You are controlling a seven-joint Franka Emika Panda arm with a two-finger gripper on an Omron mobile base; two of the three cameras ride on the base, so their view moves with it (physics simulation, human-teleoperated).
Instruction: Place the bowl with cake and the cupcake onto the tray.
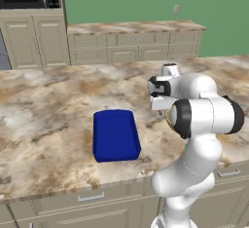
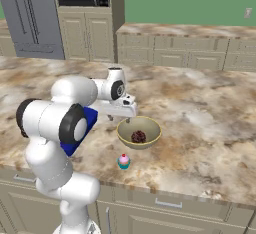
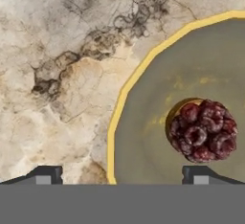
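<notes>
On your left, in the left base view, you have the blue tray [image 1: 115,135] lying flat on the marble counter [image 1: 44,120] near its front edge, with nothing in it. Move to the right base view and you find the gripper [image 2: 119,118] hanging just above the far-left rim of the bowl with cake [image 2: 139,132], which sits on the counter just right of the tray; the cupcake [image 2: 123,161] stands upright in front of the bowl, near it but apart. In the hand view your two fingertips [image 3: 47,175] stand wide apart and hold nothing, straddling the bowl's yellow rim, one over bare counter, the other over the bowl's inside beside the dark cake piece [image 3: 203,130].
</notes>
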